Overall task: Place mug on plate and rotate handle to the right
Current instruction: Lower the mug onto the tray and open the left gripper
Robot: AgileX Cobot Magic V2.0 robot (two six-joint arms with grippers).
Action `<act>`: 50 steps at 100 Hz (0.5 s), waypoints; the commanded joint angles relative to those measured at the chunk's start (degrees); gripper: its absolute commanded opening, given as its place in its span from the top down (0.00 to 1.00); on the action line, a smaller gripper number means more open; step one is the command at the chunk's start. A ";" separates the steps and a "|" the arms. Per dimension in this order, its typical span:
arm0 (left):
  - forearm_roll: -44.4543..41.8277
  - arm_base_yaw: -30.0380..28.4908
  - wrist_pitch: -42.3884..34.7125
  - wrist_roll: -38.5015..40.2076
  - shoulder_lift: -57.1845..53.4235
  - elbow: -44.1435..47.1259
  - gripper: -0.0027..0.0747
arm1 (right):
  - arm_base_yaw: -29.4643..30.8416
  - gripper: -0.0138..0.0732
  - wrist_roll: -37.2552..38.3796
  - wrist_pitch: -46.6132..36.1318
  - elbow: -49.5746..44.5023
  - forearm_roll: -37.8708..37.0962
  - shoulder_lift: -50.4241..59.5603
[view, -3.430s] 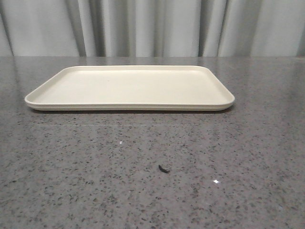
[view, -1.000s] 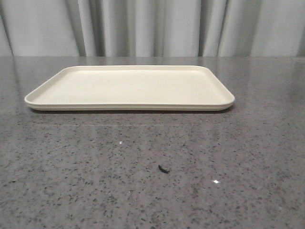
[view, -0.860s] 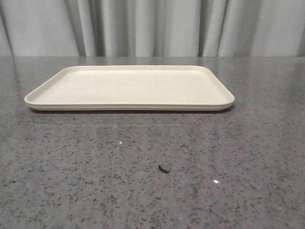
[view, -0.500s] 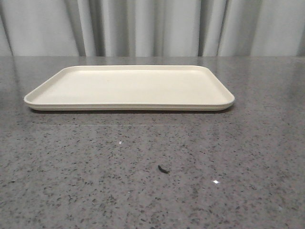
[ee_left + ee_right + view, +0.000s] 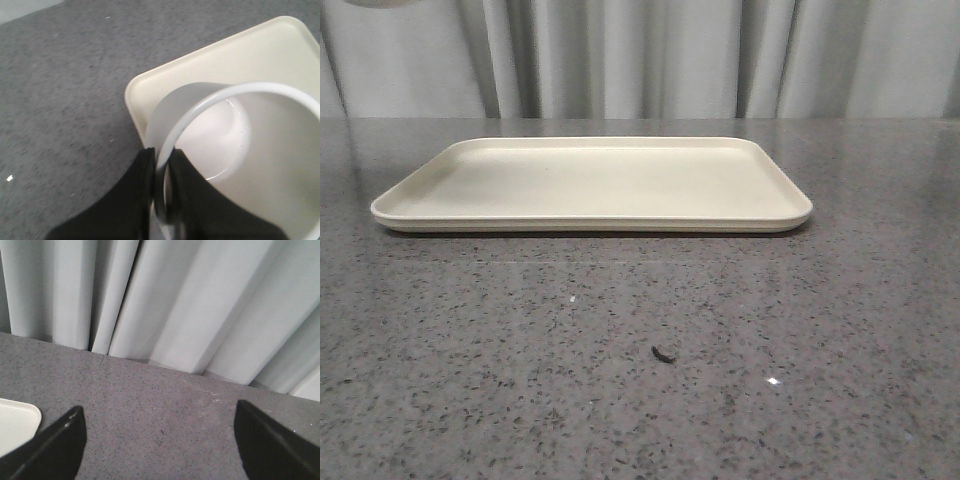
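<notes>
The cream plate (image 5: 590,180) lies flat at the back middle of the table with nothing on it. In the left wrist view, the white mug (image 5: 260,145) hangs upright above the plate's corner (image 5: 280,50), mouth towards the camera. My left gripper (image 5: 161,152) is shut on its rim, one finger inside and one outside. The handle is hidden. A pale sliver, probably the mug (image 5: 375,3), shows at the top left edge of the front view. My right gripper (image 5: 160,425) is open over bare table, beside a plate corner (image 5: 15,420).
A small dark scrap (image 5: 663,353) lies on the grey speckled table (image 5: 820,330) in front of the plate. Pale curtains (image 5: 640,60) hang behind the table's far edge.
A pale sliver has come into the top left edge of the front view, and a faint shadow has spread over the plate's left end. The plate has not moved.
</notes>
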State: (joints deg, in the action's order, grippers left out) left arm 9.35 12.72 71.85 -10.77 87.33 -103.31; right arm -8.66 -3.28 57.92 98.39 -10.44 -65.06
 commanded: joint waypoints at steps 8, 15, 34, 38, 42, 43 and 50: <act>1.90 6.94 -2.04 0.04 5.61 -6.86 0.99 | -0.08 0.16 -0.55 -3.44 1.69 -0.97 0.47; 2.00 9.16 -1.81 0.04 8.72 -8.01 0.99 | -0.08 0.16 -0.55 -2.98 1.69 -0.97 0.47; 2.64 12.60 -2.56 0.04 14.97 -8.78 0.99 | -0.08 0.16 -0.55 -2.44 1.69 -0.97 0.47; 2.87 12.82 -2.56 0.04 16.00 -8.82 0.99 | -0.08 0.16 -0.55 -2.29 1.69 -0.97 0.47; 2.87 12.98 -2.56 0.04 16.83 -8.82 0.99 | -0.08 0.16 -0.55 -2.16 1.69 -0.97 0.47; 2.87 12.98 -2.56 0.04 16.93 -8.82 0.99 | -0.08 0.16 -0.55 -2.16 1.69 -0.97 0.47; 2.87 12.98 -2.56 0.04 17.68 -8.82 0.99 | -0.08 0.16 -0.55 -2.00 1.69 -0.97 0.47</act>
State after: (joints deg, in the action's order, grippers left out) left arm 10.76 25.16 71.84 -10.77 107.20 -110.14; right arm -8.66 -3.28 59.37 98.39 -10.44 -65.06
